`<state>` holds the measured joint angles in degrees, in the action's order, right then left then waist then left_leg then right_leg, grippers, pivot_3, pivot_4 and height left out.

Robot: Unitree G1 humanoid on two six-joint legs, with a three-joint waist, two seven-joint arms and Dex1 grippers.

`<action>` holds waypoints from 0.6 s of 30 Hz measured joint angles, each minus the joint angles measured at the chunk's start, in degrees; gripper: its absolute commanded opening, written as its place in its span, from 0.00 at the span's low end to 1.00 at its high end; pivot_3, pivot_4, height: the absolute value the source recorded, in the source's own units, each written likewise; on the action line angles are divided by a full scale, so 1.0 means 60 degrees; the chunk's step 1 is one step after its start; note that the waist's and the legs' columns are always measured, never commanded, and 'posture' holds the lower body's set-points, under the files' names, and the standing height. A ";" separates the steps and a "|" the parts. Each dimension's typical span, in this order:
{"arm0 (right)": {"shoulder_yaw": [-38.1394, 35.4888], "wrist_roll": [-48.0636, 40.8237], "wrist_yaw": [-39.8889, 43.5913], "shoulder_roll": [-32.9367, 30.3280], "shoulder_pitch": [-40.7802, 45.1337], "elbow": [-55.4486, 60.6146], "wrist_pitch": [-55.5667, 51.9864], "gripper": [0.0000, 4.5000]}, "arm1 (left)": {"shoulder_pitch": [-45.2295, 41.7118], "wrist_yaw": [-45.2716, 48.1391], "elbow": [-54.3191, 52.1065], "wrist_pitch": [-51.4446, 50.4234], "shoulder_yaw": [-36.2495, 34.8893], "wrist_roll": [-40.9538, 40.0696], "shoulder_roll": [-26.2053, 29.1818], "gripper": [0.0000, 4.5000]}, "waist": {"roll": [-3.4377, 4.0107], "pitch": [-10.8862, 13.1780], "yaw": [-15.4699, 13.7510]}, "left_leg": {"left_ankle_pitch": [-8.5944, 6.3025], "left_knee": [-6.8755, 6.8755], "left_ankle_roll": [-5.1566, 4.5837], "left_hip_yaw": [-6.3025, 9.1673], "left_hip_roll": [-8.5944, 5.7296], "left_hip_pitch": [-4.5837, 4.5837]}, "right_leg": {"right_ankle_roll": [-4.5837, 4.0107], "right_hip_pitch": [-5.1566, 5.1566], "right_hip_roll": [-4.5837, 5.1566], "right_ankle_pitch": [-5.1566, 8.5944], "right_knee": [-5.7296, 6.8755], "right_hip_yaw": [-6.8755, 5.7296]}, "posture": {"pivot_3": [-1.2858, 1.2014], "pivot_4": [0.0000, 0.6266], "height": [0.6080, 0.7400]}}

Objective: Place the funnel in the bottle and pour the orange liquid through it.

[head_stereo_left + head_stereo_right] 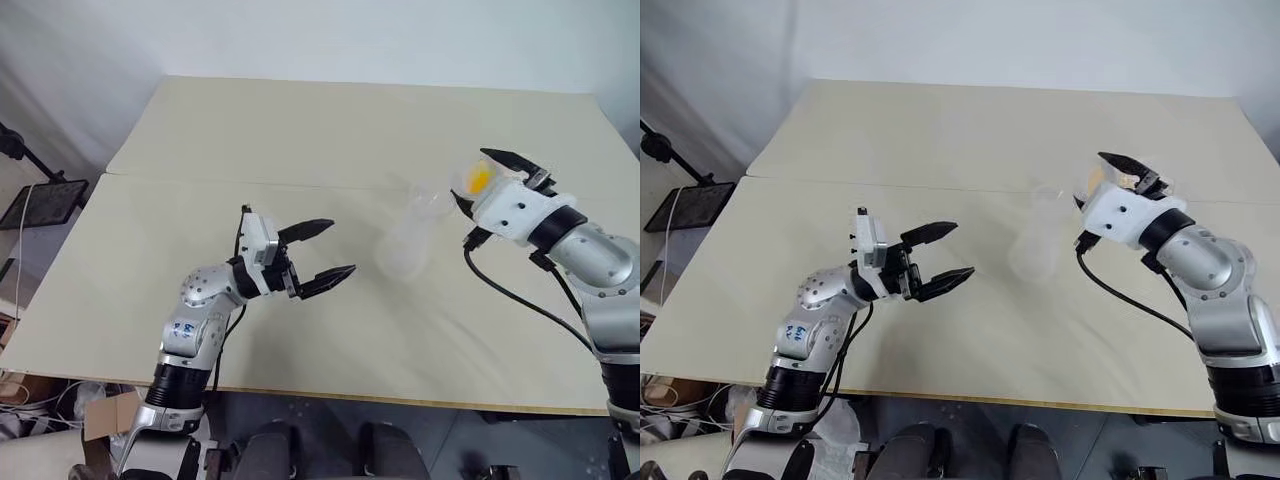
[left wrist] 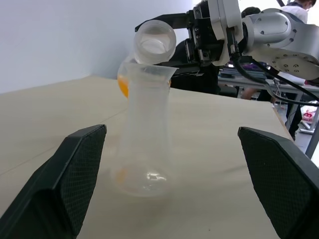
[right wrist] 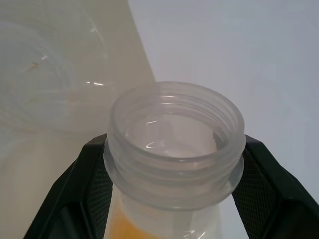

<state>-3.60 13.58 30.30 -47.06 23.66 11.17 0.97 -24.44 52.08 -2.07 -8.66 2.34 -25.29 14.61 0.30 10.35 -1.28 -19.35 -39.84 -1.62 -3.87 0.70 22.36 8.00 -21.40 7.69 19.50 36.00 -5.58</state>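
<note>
A flask [image 1: 405, 245] is standing upright on the table [image 1: 300, 130], near its middle. The left gripper [image 1: 322, 256] is hovering over the table to the flask's left, apart from it. The right gripper [image 1: 498, 172] is sitting to the flask's right, holding a tilted jar [image 2: 153, 44] whose mouth is hanging just above the flask's rim. Liquid [image 1: 478, 178] is lying inside the jar.

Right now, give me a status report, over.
Left gripper open, empty. Right gripper shut on the jar of orange liquid, tipped toward the flask. Nothing in the way.
</note>
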 measured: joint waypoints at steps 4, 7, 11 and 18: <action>0.0178 0.0532 -0.0170 0.0000 0.0049 -0.0002 0.0233 0.63 | 0.0000 -0.0014 0.0027 0.0021 0.0023 0.0009 -0.0053 1.00 | 0.0000 0.0000 0.0004 | 0.0000 0.0001 0.0001 0.0001 0.0001 0.0000 | 0.0000 0.0000 -0.0001 0.0000 0.0001 -0.0002 | 0.52 0.24 1.00; 0.0188 0.0869 -0.0249 0.0000 0.0130 -0.0003 0.0393 0.63 | 0.0000 -0.0030 0.0036 0.0037 0.0056 0.0009 -0.0061 1.00 | 0.0000 0.0000 0.0003 | 0.0000 0.0001 0.0001 0.0001 0.0001 0.0000 | 0.0000 0.0000 -0.0001 0.0000 0.0000 -0.0002 | 0.52 0.24 1.00; 0.0194 0.1268 -0.0369 0.0000 0.0139 -0.0003 0.0698 0.63 | 0.0000 -0.0067 0.0040 0.0076 0.0087 0.0010 -0.0069 1.00 | 0.0000 0.0000 0.0008 | 0.0000 0.0001 0.0001 0.0002 0.0001 0.0000 | 0.0000 0.0000 -0.0001 0.0000 0.0000 -0.0002 | 0.52 0.24 1.00; 0.0198 0.1799 -0.0571 0.0001 0.0197 -0.0003 0.1090 0.63 | 0.0000 -0.0114 0.0040 0.0086 0.0096 0.0009 -0.0068 1.00 | 0.0000 0.0000 0.0008 | 0.0001 0.0001 0.0001 0.0002 0.0001 0.0000 | 0.0000 0.0000 -0.0001 0.0000 0.0000 -0.0003 | 0.52 0.24 1.00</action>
<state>-2.41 24.37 26.87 -47.05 24.85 11.16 7.51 -24.44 51.40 -1.83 -8.14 2.91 -25.23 14.20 0.30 10.35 -1.23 -19.34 -39.83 -1.61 -3.86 0.70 22.36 8.00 -21.40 7.69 19.50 36.00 -5.59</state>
